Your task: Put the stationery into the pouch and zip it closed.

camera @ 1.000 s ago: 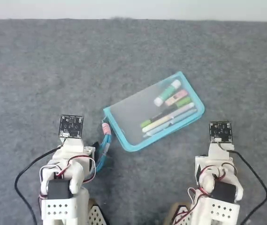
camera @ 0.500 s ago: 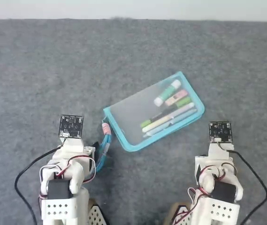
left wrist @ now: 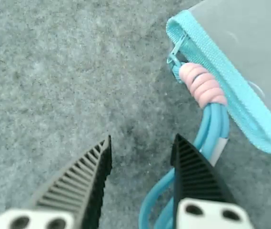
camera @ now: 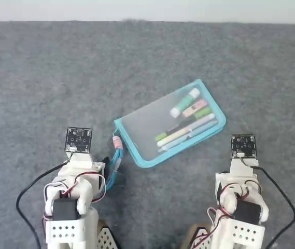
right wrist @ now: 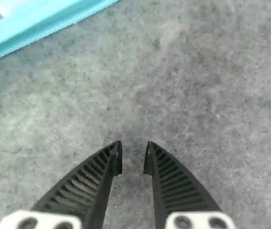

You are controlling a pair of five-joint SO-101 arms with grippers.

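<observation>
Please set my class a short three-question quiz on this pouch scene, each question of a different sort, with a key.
1. True or false: the stationery lies loose outside the pouch.
2. Which thing lies closest to the left gripper? A: the blue cord. B: a loose pen. C: a pair of scissors.
3. Fill in: the beads on the cord at the pouch's corner are ____.

Key: 1 false, since it shows inside the pouch. 2 A. 3 pink.
</observation>
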